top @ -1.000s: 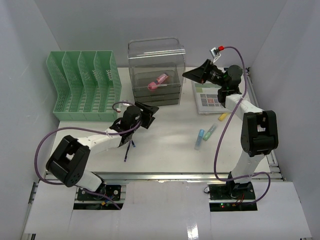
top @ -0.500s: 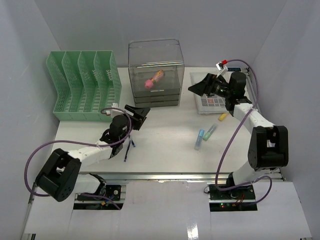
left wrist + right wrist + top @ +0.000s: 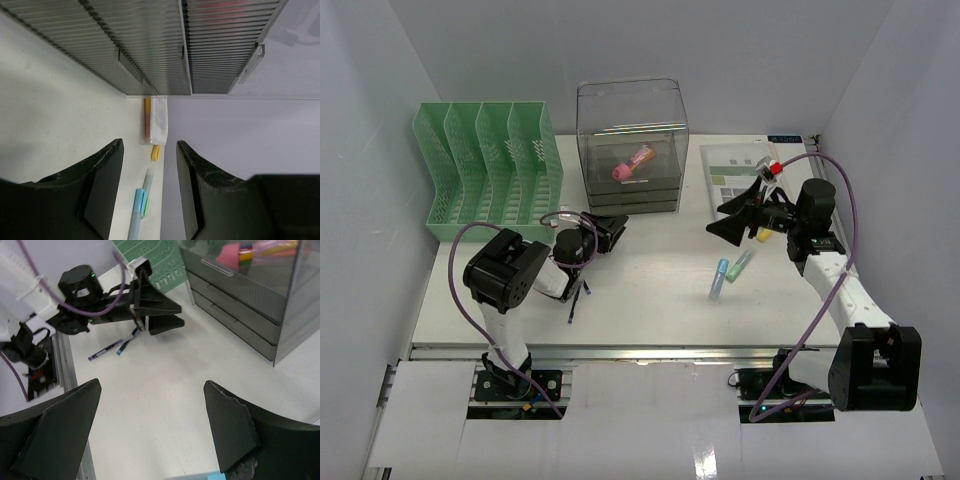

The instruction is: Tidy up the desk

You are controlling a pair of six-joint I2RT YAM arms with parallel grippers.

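The white desk carries loose items. A blue highlighter and a green one lie right of centre, with a small yellow marker beyond them. Two dark pens lie near the left arm. My left gripper hovers low in front of the clear drawer unit, open with nothing between its fingers. The left wrist view looks along the desk between the fingers of the left gripper at the highlighters. My right gripper stands wide open above the desk, empty.
A green file organizer stands at the back left. The drawer unit's top bin holds a pink item. A printed sheet lies at the back right. The aluminium rail runs along the near edge.
My right gripper drew back from the drawer unit toward the near right, down over the highlighters, and opened wider. The left arm folded in toward its base; its jaws narrowed a little.
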